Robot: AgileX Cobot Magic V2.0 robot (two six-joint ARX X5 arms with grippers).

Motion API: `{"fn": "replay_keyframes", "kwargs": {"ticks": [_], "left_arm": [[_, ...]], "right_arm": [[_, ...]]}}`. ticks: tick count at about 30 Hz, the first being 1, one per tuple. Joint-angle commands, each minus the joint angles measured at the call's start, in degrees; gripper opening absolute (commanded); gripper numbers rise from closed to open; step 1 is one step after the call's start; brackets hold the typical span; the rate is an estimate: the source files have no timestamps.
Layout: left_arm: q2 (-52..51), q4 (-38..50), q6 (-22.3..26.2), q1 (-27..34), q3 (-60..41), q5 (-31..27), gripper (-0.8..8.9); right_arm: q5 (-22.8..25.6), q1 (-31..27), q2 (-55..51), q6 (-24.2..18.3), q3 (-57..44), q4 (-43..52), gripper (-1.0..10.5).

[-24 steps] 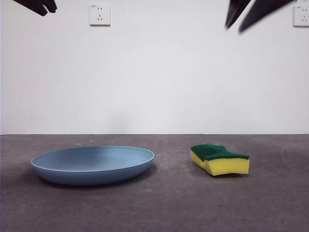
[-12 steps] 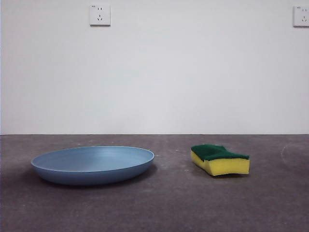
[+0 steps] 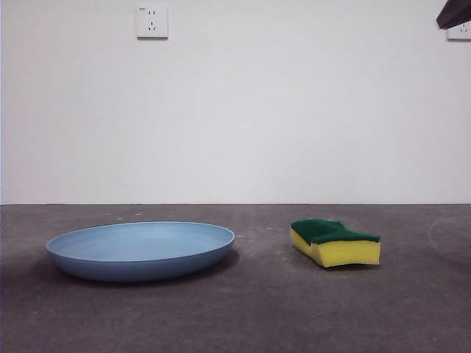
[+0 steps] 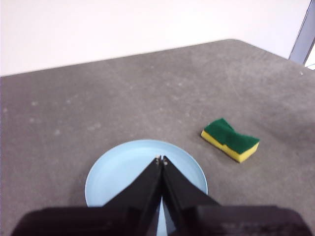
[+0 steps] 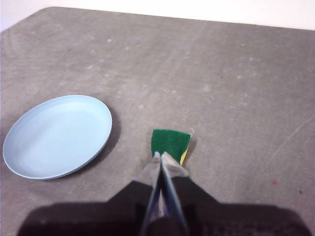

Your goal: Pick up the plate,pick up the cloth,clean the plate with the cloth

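Note:
The light blue plate [image 3: 141, 250] lies flat on the table at the left, also seen in the left wrist view [image 4: 123, 177] and the right wrist view [image 5: 56, 135]. The cloth, a yellow sponge with a green top [image 3: 336, 243], rests to its right [image 4: 230, 139] [image 5: 170, 142]. My left gripper [image 4: 161, 160] hangs high above the plate, shut and holding nothing. High above the cloth, my right gripper [image 5: 160, 156] is also shut and empty. In the front view only a dark arm tip [image 3: 455, 13] shows at the top right corner.
The dark grey table [image 3: 257, 309] runs back to a white wall with two sockets [image 3: 151, 22]. The table's far corner shows rounded in the left wrist view [image 4: 236, 44].
Both arm tips left the top of the front view half a second ago. One dark tip now shows again at the top right corner. Plate and cloth lie as before.

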Motion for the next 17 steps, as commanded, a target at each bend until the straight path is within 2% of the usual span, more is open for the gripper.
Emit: {"fn": "replay_keyframes", "kwargs": {"ticks": [1,15,17], "left_arm": [[0.48,-1.09,-0.72,-0.15,-0.24,0.26,-0.03],[0.98,-2.56,-0.72,-0.15,-0.24,0.33,-0.03],[0.61,-2.71,1.31,0.22,-0.24,-0.37,-0.03]], "right_arm": [[0.09,0.04,-0.31,0.68,-0.35,0.39,-0.1],[0.13,0.04,-0.39,0.68,-0.35,0.37,0.0],[0.13,0.04,-0.39,0.68,-0.35,0.39,0.0]]}}
